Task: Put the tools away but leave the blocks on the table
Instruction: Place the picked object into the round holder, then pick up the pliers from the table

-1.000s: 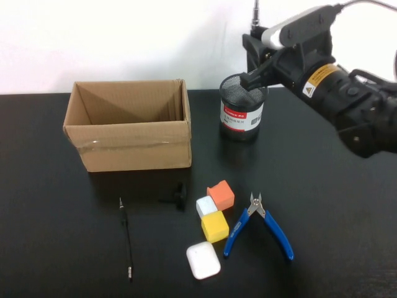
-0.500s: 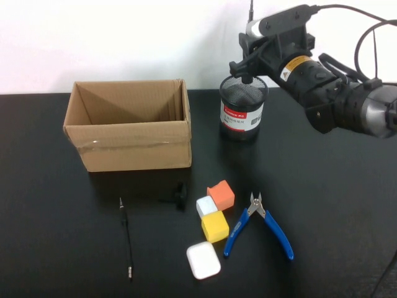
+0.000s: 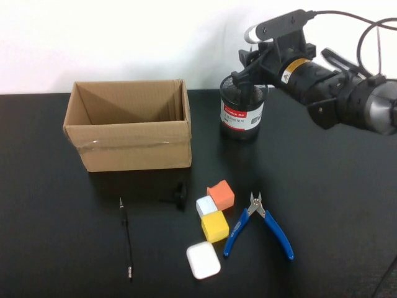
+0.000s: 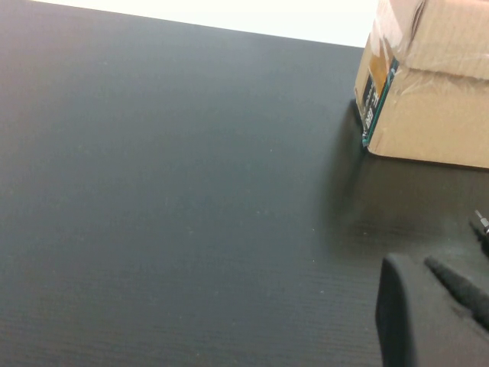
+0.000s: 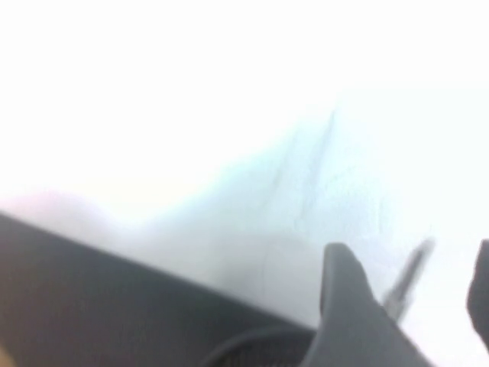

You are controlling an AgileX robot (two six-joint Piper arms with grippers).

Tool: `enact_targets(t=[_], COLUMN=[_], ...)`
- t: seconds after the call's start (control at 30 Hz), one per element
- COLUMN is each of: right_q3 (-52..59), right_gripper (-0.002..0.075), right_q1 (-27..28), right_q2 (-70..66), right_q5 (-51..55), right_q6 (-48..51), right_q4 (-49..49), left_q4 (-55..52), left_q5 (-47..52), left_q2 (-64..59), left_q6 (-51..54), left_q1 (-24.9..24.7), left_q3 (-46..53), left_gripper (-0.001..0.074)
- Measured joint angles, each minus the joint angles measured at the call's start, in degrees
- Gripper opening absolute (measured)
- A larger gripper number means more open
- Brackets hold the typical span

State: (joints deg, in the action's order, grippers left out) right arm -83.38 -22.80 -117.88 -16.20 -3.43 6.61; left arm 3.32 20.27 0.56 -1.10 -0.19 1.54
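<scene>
My right gripper (image 3: 248, 76) hangs over the black mesh cup (image 3: 242, 118) at the back. In the right wrist view it (image 5: 409, 256) is open, with a thin metal tool shaft (image 5: 409, 275) standing loose between the fingers. The blue-handled pliers (image 3: 260, 225), the thin long driver (image 3: 126, 237) and the stubby black screwdriver (image 3: 179, 195) lie on the table (image 3: 335, 205). The orange (image 3: 221, 194), white (image 3: 206, 205) and yellow (image 3: 215, 226) blocks sit together. My left gripper (image 4: 422, 264) is shut and low over the table, outside the high view; the thin driver's tip (image 4: 481, 222) shows beside it.
An open cardboard box (image 3: 127, 133) stands at the back left and also shows in the left wrist view (image 4: 428, 99). A white rounded case (image 3: 203, 260) lies in front of the yellow block. The right arm's cable arcs above the back right.
My right gripper has sunk lower over the mesh cup. The tool shaft that stuck up above it no longer shows there; a dark stick now stands in the cup.
</scene>
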Motion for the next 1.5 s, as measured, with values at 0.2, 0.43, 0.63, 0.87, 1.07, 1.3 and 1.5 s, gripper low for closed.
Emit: enact_targets(t=[0.2,0.43,0.63,0.87,1.07,1.3,1.5], right_q3=[0.0,-0.4,0.78,8.61,13.86,14.75,14.53], right_gripper=[0.0283,0.0283,0.0283,0.0283,0.0283,0.0283,0.0241], right_q1=[-1.38,-2.82,-2.83,-3.03,-3.27,-3.27,-3.27], right_q2=[9.01,17.72,15.88,12.46,10.85,8.04,6.67], right_q5=[16.95,49.76,68.03,69.99,66.58,63.85,63.53], right_q6=[0.0,0.0,0.57,7.23,11.01,12.66,12.76], right_q4=[-0.41,-4.02,-10.76,-18.57,-22.92,-24.7,-25.16], left_q4=[0.0,0.0,0.0,0.0,0.0,0.0,0.0], left_q5=[0.0,0.0,0.0,0.0,0.0,0.0,0.0], left_q2=[0.0,0.0,0.0,0.0,0.0,0.0,0.0], left_q6=[0.0,0.0,0.0,0.0,0.0,0.0,0.0], left_q1=[0.0,0.0,0.0,0.0,0.0,0.0,0.0], left_q3=[0.0,0.0,0.0,0.0,0.0,0.0,0.0], left_gripper=[-0.0004,-0.0004,-0.0004,-0.0004,-0.0004,-0.0004,-0.0004])
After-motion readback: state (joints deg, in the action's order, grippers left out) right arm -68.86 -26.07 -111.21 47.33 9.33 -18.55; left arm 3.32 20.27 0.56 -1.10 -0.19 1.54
